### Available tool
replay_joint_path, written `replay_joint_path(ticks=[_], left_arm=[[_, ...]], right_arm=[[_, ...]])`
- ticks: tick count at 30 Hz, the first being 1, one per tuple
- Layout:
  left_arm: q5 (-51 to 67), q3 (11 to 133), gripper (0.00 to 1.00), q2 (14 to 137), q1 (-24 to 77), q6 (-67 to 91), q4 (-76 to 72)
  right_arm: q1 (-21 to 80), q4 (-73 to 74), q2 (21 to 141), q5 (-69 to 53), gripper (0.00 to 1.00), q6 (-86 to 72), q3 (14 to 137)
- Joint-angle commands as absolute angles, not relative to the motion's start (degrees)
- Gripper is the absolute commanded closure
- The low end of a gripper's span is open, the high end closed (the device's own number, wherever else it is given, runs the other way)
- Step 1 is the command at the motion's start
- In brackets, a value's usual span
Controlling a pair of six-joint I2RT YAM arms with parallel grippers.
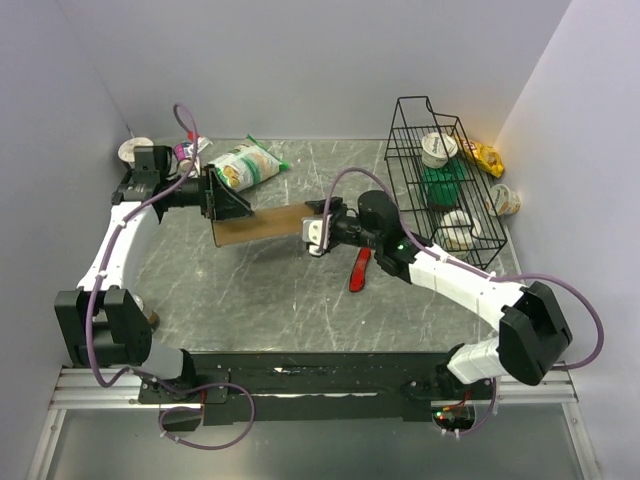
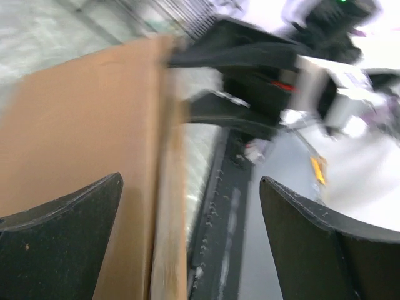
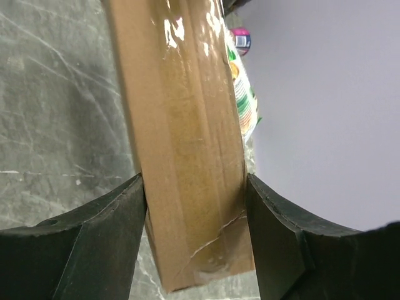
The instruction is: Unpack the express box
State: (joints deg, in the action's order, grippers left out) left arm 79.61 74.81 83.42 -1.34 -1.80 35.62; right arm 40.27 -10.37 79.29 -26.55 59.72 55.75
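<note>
The express box sat at the middle of the top view, raised on edge above the grey marble-patterned table and spanning the gap between the two arms. The right gripper had its fingers pressed against both broad faces of the box at its right end, about two-thirds open, the narrow edge with its glossy clear tape running up the centre of the right wrist view. The left gripper stood at the box's left end with its fingers spread as wide as they go. In the left wrist view the cardboard lay near the lower-left finger, with clear air before the lower-right one, so it held nothing.

The box looked light and fairly stiff, plain cardboard that would flex if squeezed across its broad faces. The taped strip looked slick. The left arm could best take hold across the thin dimension near a corner. A red-handled tool lay below the box, and a green-and-white snack bag above it.
</note>
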Motion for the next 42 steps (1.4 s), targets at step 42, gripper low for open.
replay_joint_path(ticks=[42], left_arm=[[64.7,67.3,0.03,86.0,8.4,-27.9,49.5]], right_arm=[[41.5,-25.7,71.2,-42.1,1.0,72.9,40.4]])
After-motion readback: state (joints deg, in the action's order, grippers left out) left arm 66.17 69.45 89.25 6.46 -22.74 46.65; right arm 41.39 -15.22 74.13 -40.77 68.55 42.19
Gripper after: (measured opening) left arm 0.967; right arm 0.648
